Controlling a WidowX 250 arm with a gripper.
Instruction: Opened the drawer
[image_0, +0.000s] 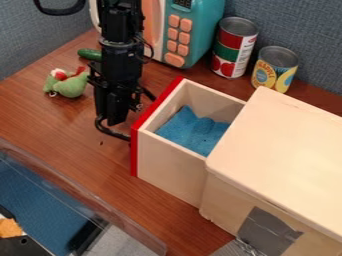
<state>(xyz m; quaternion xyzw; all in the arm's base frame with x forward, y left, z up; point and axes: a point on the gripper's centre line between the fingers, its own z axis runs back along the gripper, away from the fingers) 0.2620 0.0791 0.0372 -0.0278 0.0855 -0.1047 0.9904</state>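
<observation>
Tabletop (57, 122), reddish-brown wood with visible grain, bearing:
- Pale wooden box (287, 130), red-fronted drawer (167, 170) pulled out; landmark.
- Behind the box: metal can with red, white and green label (234, 50); just beside it, metal can with yellow-and-blue label (274, 67).
- Behind and left of the box: teal toy microwave with orange buttons (204, 30).
- Left of the box: green plush toy with red and white parts (72, 88); green elongated toy vegetable (89, 53).

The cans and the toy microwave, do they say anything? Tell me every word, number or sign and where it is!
Red-and-green can: print on its label, too small to read.
Yellow-and-blue can: lettering on its label, too small to read.
Toy microwave: marks on its dark display, too small to read.
</observation>
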